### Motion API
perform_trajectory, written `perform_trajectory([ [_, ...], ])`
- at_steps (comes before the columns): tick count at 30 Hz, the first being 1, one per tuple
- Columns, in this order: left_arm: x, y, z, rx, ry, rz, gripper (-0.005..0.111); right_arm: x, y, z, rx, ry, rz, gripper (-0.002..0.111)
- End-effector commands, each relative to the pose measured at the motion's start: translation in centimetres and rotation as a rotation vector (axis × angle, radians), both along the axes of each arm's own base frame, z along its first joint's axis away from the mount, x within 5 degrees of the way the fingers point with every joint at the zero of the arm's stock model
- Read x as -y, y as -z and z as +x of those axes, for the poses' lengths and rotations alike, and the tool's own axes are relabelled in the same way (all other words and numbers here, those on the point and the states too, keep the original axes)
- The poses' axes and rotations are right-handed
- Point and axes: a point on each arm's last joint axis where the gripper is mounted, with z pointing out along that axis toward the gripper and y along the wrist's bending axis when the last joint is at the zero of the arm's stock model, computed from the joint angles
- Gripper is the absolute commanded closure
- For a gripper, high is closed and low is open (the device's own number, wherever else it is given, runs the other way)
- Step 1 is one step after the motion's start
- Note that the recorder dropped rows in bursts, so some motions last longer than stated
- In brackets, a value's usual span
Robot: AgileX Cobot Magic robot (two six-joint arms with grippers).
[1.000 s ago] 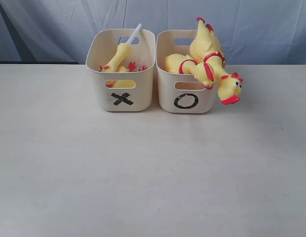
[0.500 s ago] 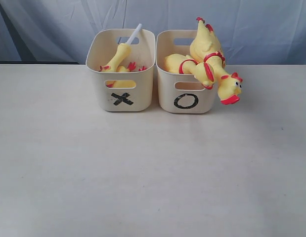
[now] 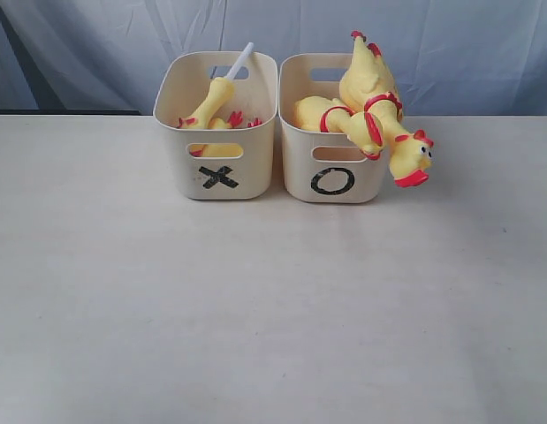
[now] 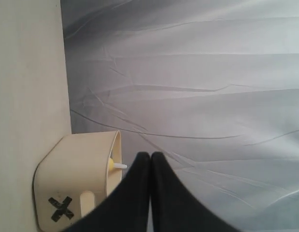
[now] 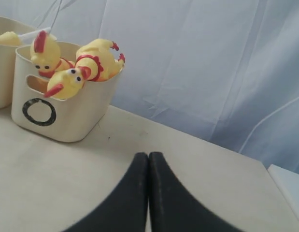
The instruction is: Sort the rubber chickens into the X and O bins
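- The left claw is closed and holds nothing; the X bin stands apart from it
- The right claw is closed and empty, well apart from the O bin on the table
- Two whole chickens lie in the O bin, one head hanging over its rim
- The chicken pieces lie in the X bin

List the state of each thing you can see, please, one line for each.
X bin, upright on the table, partly filled.
O bin, upright beside it, holding both whole chickens.
head-neck piece, leaning in the X bin, white tube above the rim.
front chicken, in the O bin, head hanging outside the rim.
left tool, shut, empty.
right tool, shut, empty.
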Motion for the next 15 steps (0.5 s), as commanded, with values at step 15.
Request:
perform_trajectory([
  [15, -0.12, 1.39, -0.12, -0.139, -0.013, 0.005, 0.106, 0.08, 1.56, -0.21, -0.156, 0.008, -0.021, 0.109],
])
